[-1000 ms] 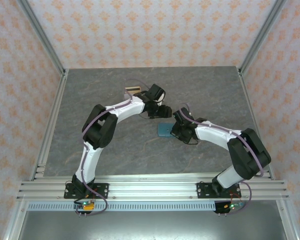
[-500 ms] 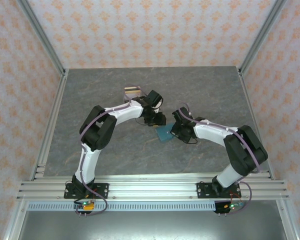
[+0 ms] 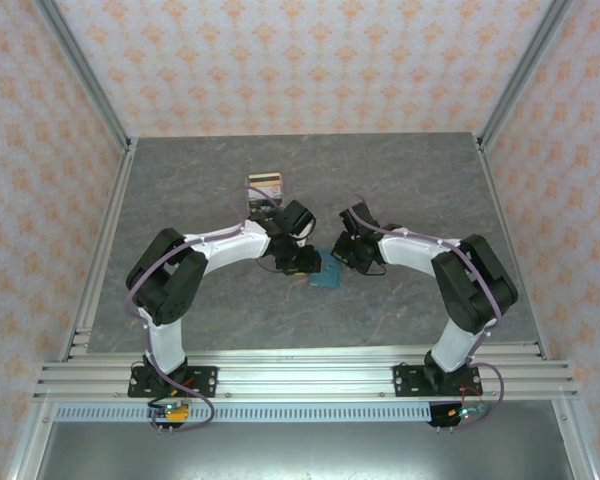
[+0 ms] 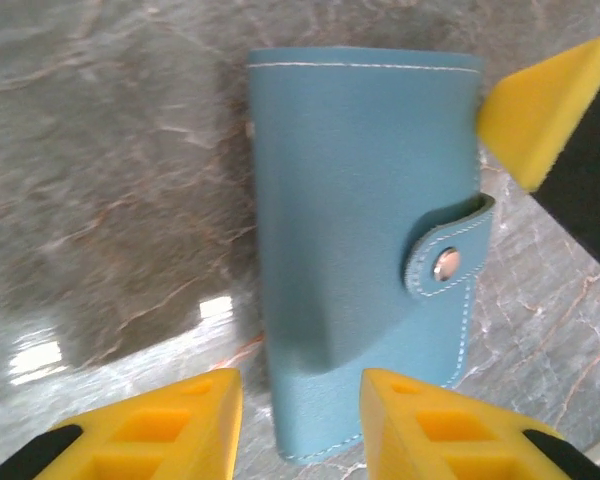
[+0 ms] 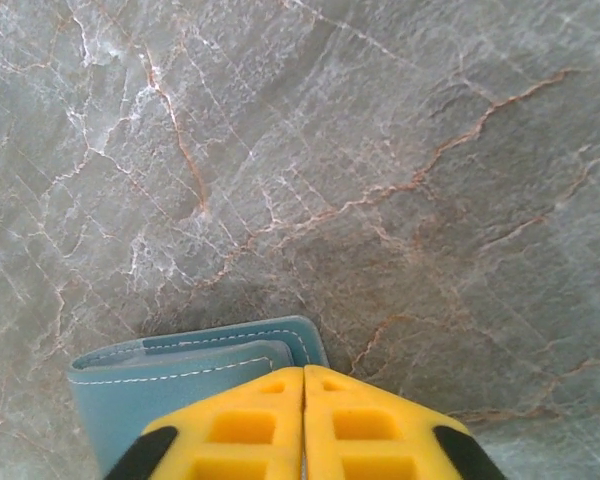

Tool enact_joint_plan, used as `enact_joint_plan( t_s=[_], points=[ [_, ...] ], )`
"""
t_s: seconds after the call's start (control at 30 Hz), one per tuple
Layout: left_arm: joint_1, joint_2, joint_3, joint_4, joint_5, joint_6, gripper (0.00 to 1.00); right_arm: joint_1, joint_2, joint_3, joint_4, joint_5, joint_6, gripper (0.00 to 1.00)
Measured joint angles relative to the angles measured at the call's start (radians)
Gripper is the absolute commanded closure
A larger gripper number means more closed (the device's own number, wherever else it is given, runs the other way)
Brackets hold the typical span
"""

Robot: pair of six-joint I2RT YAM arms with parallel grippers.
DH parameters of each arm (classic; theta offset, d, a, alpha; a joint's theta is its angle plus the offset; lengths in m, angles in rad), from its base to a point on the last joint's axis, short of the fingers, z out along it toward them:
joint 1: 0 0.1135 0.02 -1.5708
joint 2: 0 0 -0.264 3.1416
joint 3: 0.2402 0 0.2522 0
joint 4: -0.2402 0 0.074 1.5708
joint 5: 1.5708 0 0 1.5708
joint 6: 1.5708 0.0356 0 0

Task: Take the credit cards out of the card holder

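Observation:
The blue-grey card holder (image 3: 328, 273) lies closed on the table, its snap tab (image 4: 445, 262) fastened. In the left wrist view the card holder (image 4: 350, 200) runs away from me, and my left gripper (image 4: 300, 400) is part open with one finger beside its near end and the other above it. My right gripper (image 5: 303, 375) is shut, its tips pressed at the card holder's (image 5: 170, 385) edge; one of its yellow fingertips (image 4: 545, 105) touches the holder's far corner. In the top view the left gripper (image 3: 305, 262) and right gripper (image 3: 348, 252) flank the holder. A few credit cards (image 3: 265, 186), tan and white, lie stacked behind.
The grey marble table (image 3: 180, 200) is fenced by aluminium rails (image 3: 100, 250) at the sides and patterned walls behind. Both arms bend inward and meet near the table's middle, close to each other.
The left arm has drawn back from near the card stack and lowered its gripper to the holder's left end. The right gripper shifted left, and the holder turned and slid slightly nearer.

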Motion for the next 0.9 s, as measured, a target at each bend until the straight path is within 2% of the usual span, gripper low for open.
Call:
enact_joint_plan(
  t_s=[0.17, 0.23, 0.47, 0.9],
  points=[
    [0.007, -0.043, -0.021, 0.027, -0.03, -0.037, 0.54, 0.0, -0.043, 0.01, -0.068, 0.004, -0.047, 0.73],
    [0.012, -0.051, -0.021, 0.043, -0.03, -0.048, 0.53, 0.0, -0.065, 0.01, -0.086, -0.005, -0.058, 0.72],
    [0.045, -0.035, -0.035, 0.113, 0.004, -0.105, 0.52, 0.003, -0.082, -0.019, -0.097, -0.056, -0.066, 0.78],
    [0.068, 0.051, -0.035, 0.171, 0.093, -0.143, 0.52, 0.003, -0.029, -0.006, -0.103, -0.09, -0.093, 0.81]
  ],
)
